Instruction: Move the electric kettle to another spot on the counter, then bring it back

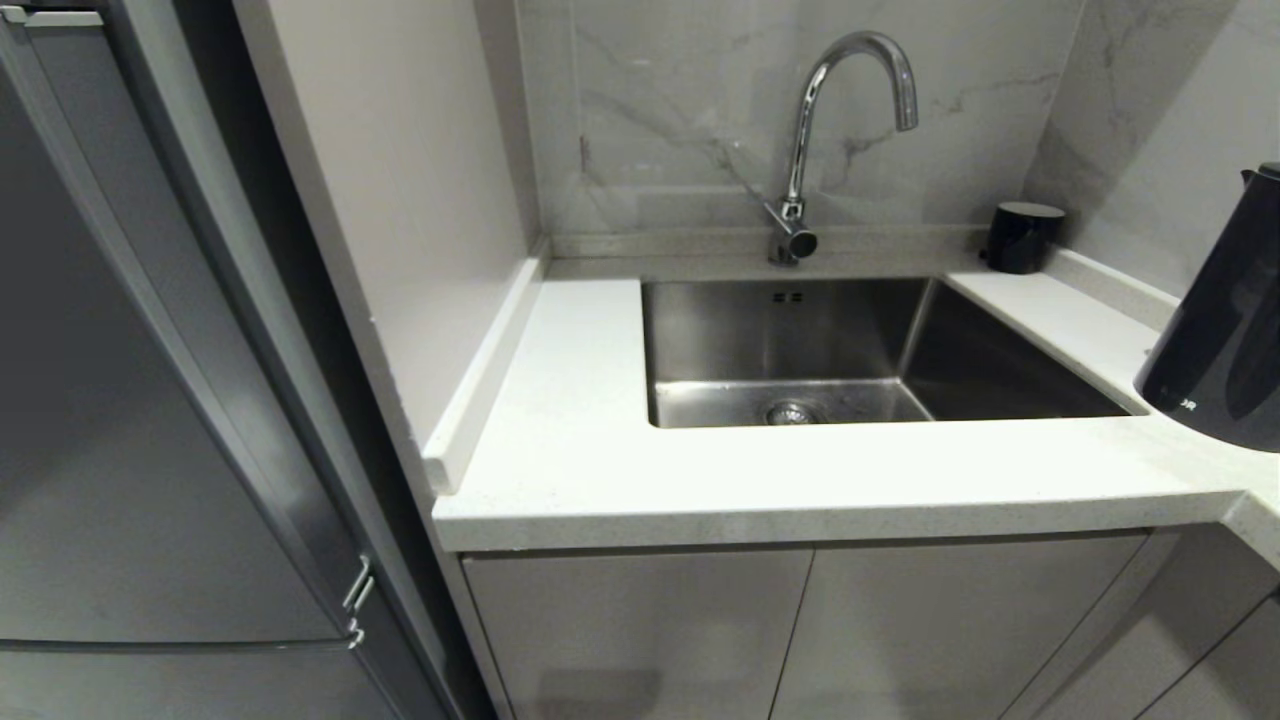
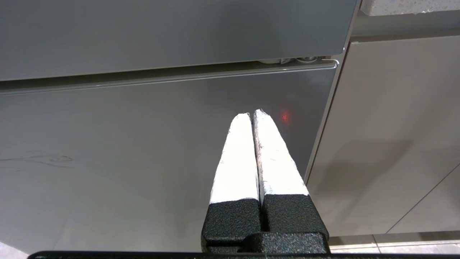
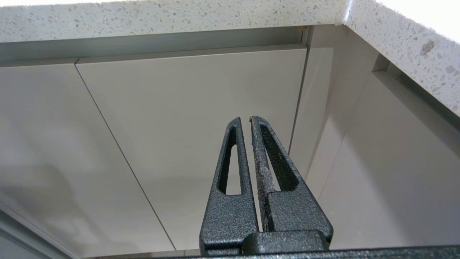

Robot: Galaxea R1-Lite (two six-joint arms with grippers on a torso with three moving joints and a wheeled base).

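- The electric kettle stands at 3 o'clock on the counter, cut off by the frame; a blind reach could tip it into the sink.
- Left tool and right tool, fingers together, sit below the counter edge; rising, either could strike it.

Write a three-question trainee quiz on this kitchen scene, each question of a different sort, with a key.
1. True or false: the tall glossy black electric kettle stands on the white speckled stone counter, to the right of the stainless steel sink.
2. Multiple choice: the left end effector is A) shut and empty, B) open, C) shut on the kettle.
3. Fill in: the small black cup stands at the sink's back ____ corner.

Key: 1 true; 2 A; 3 right.
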